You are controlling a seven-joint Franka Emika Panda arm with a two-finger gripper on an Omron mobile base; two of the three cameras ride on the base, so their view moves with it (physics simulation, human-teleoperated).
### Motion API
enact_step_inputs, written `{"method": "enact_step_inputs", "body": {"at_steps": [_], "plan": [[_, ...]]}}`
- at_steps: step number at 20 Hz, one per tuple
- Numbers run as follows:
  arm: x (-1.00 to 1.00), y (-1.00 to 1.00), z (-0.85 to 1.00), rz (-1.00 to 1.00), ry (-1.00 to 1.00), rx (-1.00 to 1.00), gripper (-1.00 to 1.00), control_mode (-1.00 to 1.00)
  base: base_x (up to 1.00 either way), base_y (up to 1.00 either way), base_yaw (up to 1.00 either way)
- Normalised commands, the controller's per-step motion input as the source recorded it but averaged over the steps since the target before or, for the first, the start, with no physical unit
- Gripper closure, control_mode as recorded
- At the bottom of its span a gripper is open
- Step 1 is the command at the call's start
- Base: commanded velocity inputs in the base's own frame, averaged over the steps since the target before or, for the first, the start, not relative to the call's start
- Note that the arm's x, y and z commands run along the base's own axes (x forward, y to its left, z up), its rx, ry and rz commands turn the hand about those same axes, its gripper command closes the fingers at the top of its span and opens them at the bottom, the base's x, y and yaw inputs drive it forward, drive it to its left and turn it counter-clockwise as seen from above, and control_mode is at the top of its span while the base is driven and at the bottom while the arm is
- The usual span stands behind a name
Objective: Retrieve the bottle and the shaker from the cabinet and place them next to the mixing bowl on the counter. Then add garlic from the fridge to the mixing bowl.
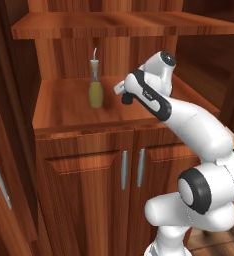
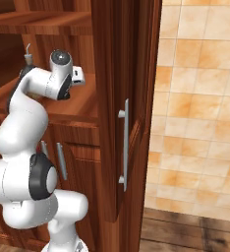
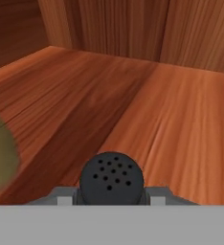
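- My gripper (image 3: 112,200) was down in the shelf niche of the cabinet (image 1: 84,145), its grey pads drawn in against either side of the shaker (image 3: 112,179); the black perforated top stood right between them, so I judged it pinched on the shaker rather than merely flanking it.
- From the left base view the hand sat just right of the bottle (image 1: 95,86), and the shaker's dark lower part showed there just below my wrist.
- The bottle stood upright on the shelf (image 1: 69,107), near the hand but apart from it; in the hand view its olive body was a blur at the left edge.
- The step in hand, as I read it, was taking the shaker out of the niche; neither the mixing bowl nor the counter could be checked from here.
- To do it well I thought the lift should go straight up off the wood first, just enough to clear it, because the upper shelf (image 1: 124,24) hung above.
- Then I would draw back toward the open front, keeping away from the bottle, since a brush against it could topple so slim a thing.
- The shaker tapers upward, so a grip near its top could slip; I would hold it level and move slowly.
- I would also mind the cabinet wall on my right, which the right base view showed close by.
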Motion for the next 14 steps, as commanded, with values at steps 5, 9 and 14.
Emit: {"method": "enact_step_inputs", "body": {"at_steps": [5, 9, 14], "plan": [[-1.0, -0.46, 0.0, -0.1, -0.02, 0.0, 1.0, -1.0, 0.0, 0.0, 0.0], [-1.0, -0.36, 0.03, -0.31, 0.01, 0.01, 1.0, -1.0, 0.0, 0.0, 0.0], [-1.0, -0.19, 0.06, -0.44, 0.08, 0.0, 1.0, -1.0, 0.0, 0.0, 0.0]]}}
